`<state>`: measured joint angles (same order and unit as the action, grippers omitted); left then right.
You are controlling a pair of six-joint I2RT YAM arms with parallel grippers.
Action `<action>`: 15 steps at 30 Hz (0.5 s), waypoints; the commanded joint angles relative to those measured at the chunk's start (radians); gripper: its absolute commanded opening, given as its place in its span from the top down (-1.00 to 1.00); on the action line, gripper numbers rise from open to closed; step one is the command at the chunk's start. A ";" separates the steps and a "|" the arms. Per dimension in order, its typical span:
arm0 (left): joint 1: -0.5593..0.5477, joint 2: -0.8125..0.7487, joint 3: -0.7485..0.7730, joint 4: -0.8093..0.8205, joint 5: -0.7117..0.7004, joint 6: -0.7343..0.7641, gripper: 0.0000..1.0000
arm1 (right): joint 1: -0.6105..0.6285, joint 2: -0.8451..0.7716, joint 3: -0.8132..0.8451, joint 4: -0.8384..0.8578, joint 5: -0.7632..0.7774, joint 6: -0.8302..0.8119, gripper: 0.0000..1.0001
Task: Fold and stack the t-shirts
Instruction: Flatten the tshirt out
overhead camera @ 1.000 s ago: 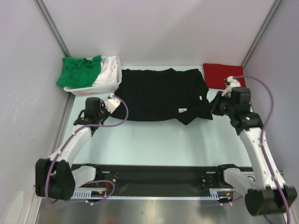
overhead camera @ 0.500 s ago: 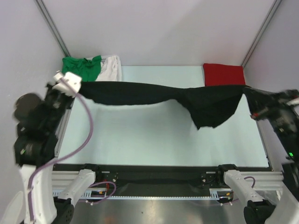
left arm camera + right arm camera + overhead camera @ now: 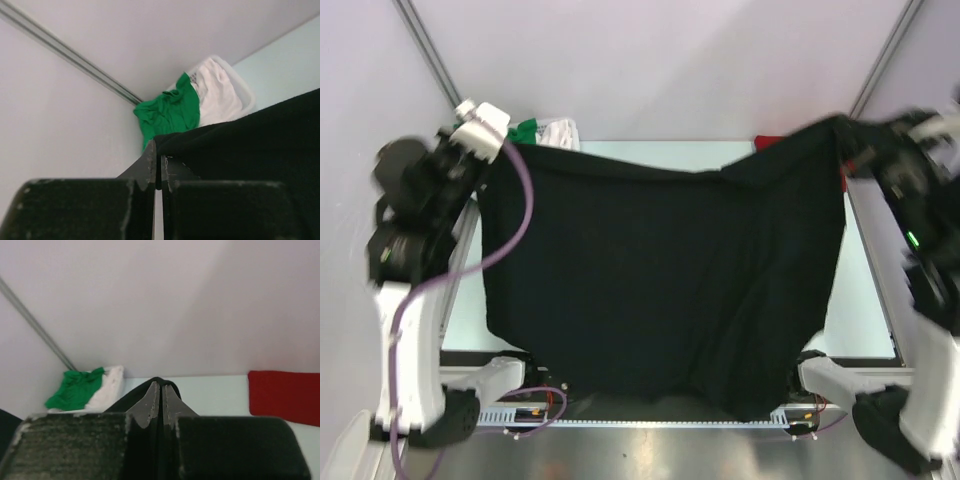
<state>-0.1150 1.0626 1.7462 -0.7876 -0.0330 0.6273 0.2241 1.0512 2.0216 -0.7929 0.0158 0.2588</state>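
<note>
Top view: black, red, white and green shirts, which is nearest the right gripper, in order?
1. black shirt: held in the right gripper, spread in mid-air.
2. red shirt: far right corner, just beside that gripper.
3. white shirt: far left.
4. green shirt: far left corner, beyond the white one.

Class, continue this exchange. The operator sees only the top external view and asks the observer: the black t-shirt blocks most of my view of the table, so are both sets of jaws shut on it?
Observer: Yes; the left wrist view shows the left jaws pressed together on the edge of the black t-shirt.
Operator: And the right?
Observer: The right jaws are shut too, black cloth pinched at their tips.
Operator: Where is the red t-shirt?
Observer: The right wrist view shows the red t-shirt lying flat on the table.
</note>
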 commanded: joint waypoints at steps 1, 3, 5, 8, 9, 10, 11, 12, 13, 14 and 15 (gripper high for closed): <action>0.012 0.141 0.048 0.103 -0.030 -0.027 1.00 | -0.031 0.185 0.005 0.173 0.108 -0.066 1.00; 0.012 0.210 0.100 0.117 -0.033 -0.050 1.00 | -0.131 0.296 0.064 0.223 0.012 -0.018 1.00; 0.012 0.310 0.205 0.122 -0.034 -0.081 0.99 | -0.207 0.367 0.162 0.247 -0.087 0.066 1.00; 0.012 0.416 0.343 0.136 -0.050 -0.116 0.99 | -0.284 0.495 0.271 0.268 -0.108 0.106 1.00; 0.012 0.439 0.378 0.134 -0.053 -0.124 0.99 | -0.292 0.521 0.348 0.271 -0.109 0.114 1.00; 0.012 0.462 0.445 0.134 -0.056 -0.132 0.99 | -0.302 0.567 0.382 0.268 -0.108 0.115 1.00; 0.012 0.499 0.475 0.131 -0.056 -0.146 1.00 | -0.308 0.588 0.423 0.265 -0.108 0.117 1.00; 0.011 0.517 0.499 0.128 -0.054 -0.150 1.00 | -0.316 0.604 0.457 0.259 -0.106 0.123 1.00; 0.011 0.530 0.533 0.128 -0.051 -0.155 0.99 | -0.328 0.619 0.497 0.255 -0.106 0.125 1.00; 0.011 0.543 0.541 0.125 -0.045 -0.161 0.99 | -0.335 0.627 0.500 0.258 -0.108 0.128 1.00; 0.011 0.543 0.541 0.123 -0.025 -0.159 1.00 | -0.339 0.624 0.497 0.267 -0.108 0.126 1.00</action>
<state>-0.1169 1.6154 2.2059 -0.7170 -0.0376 0.5121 -0.0784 1.7252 2.4161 -0.6472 -0.1139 0.3683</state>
